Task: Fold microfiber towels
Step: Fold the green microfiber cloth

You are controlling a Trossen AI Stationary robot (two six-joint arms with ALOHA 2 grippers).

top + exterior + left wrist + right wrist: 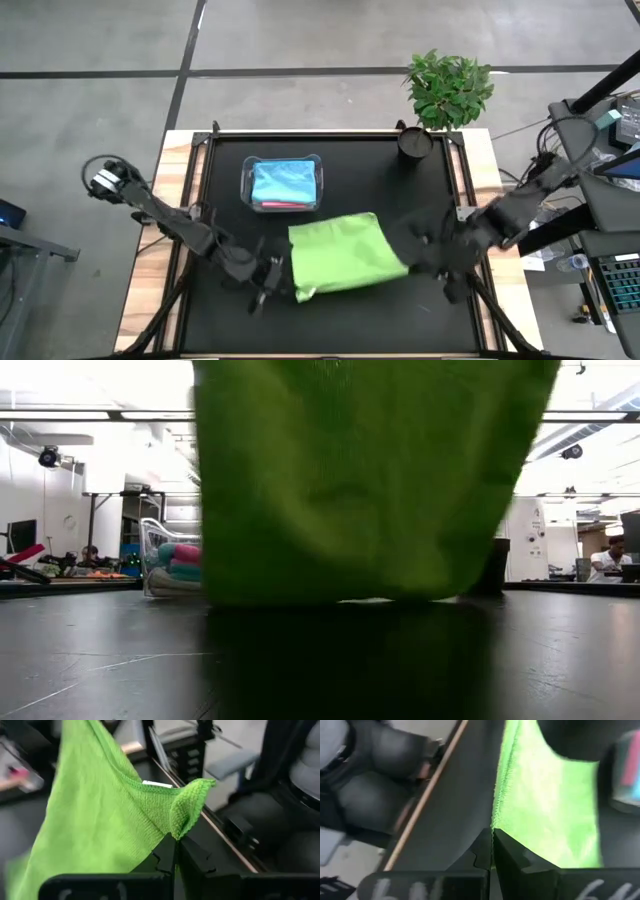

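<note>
Both claws pinch the lime green towel (345,258); clear tub (283,185) stands behind.

— Colours noted? Lime green towel (345,258), plain, with a white tag.
— Light blue and pink towels (283,186) inside the clear tub (247,180). Black desk (330,150), pale wood edge. Green plant (450,85), dark pot.

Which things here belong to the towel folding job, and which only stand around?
For the job:
lime green towel, held between left gripper and right gripper
folded towels in the clear tub

Just standing around:
potted plant
</note>
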